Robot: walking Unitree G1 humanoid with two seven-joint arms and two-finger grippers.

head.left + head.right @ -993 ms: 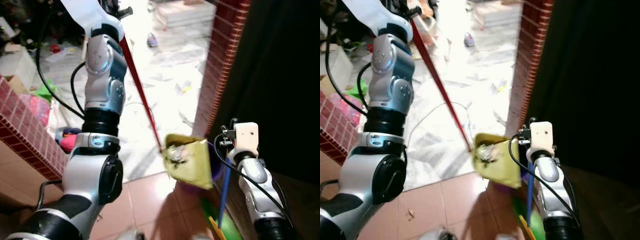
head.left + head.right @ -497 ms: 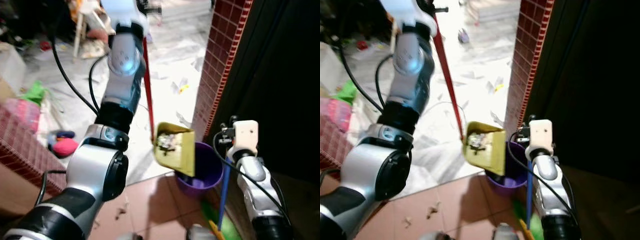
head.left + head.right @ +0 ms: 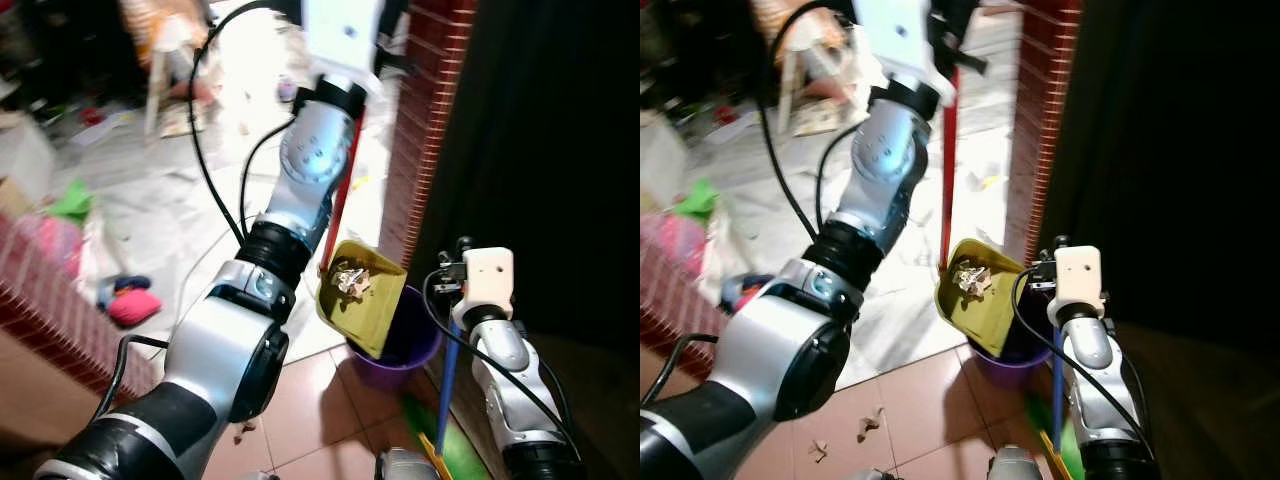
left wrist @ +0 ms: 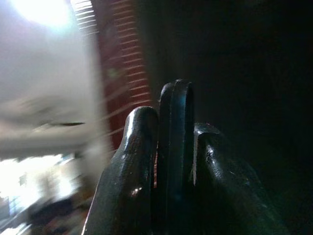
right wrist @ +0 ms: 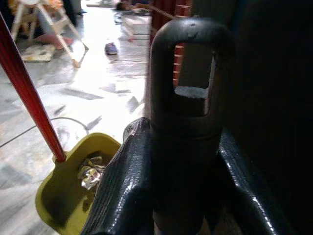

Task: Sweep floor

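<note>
A yellow dustpan (image 3: 365,305) hangs tilted over a purple bin (image 3: 418,342), with crumpled scraps (image 3: 349,279) lying in it. Its red handle (image 3: 340,200) rises almost upright to my raised left arm. In the left wrist view my left gripper (image 4: 173,127) is shut on the black loop at the handle's top. My right gripper (image 5: 181,142) is shut on the black end cap of a broom, whose blue stick (image 3: 449,385) runs down to green bristles (image 3: 425,432) beside the bin.
A red brick pillar (image 3: 425,130) stands just behind the bin, with a dark doorway (image 3: 560,150) to its right. A low brick wall (image 3: 50,290) is at the left. Paper litter lies on the white marble floor (image 3: 190,200), and scraps (image 3: 868,423) on the terracotta tiles.
My left arm has swung right toward the pillar. The red handle went from leaning left to nearly upright. The dustpan now hangs over the purple bin. The view shifted too.
</note>
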